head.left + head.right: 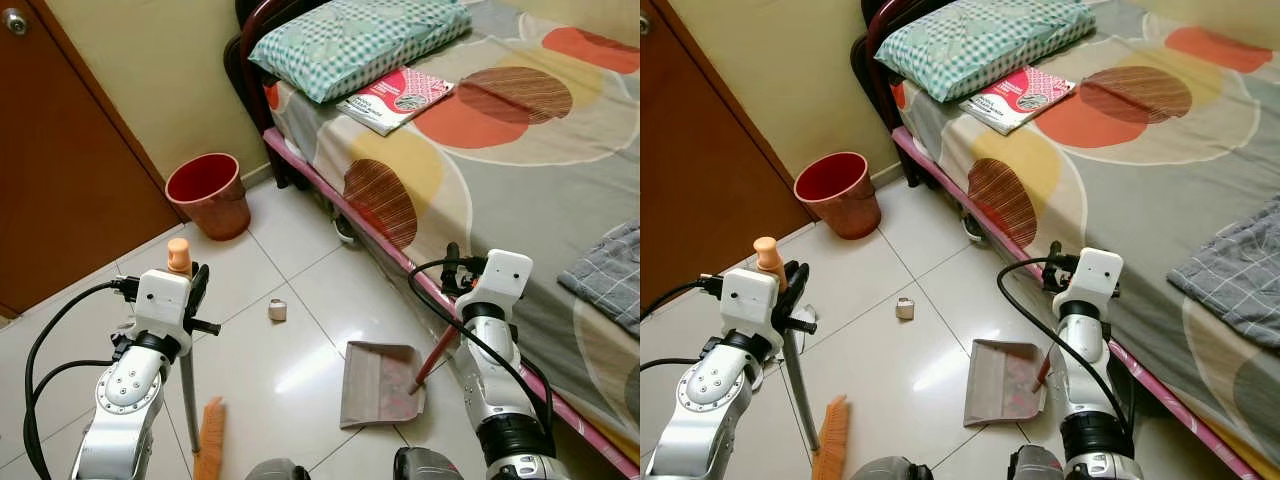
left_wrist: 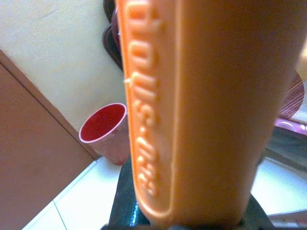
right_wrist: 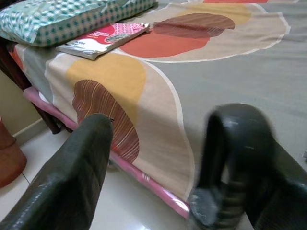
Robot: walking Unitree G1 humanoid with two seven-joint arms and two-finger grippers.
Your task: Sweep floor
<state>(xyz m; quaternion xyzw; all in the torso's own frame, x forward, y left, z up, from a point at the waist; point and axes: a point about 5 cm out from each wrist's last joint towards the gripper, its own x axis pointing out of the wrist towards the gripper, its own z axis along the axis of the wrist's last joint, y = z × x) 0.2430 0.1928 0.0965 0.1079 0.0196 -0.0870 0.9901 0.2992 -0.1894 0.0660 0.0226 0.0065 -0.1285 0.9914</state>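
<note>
On tile by the bed (image 1: 520,150): left gripper (image 1: 185,290) clamps broom (image 1: 190,400); right gripper (image 3: 158,158), fingers wide per wrist view, beside dustpan (image 1: 380,385) handle.

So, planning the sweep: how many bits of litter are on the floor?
At least 2: a small scrap on the tiles between the bin and the dustpan, and a white piece behind the left gripper. More may hide under the bed.

Right pincer (image 3: 153,163) fingers spread before the patterned bed (image 3: 230,67), magazine (image 3: 103,39) by the pillow (image 3: 62,19).
</note>
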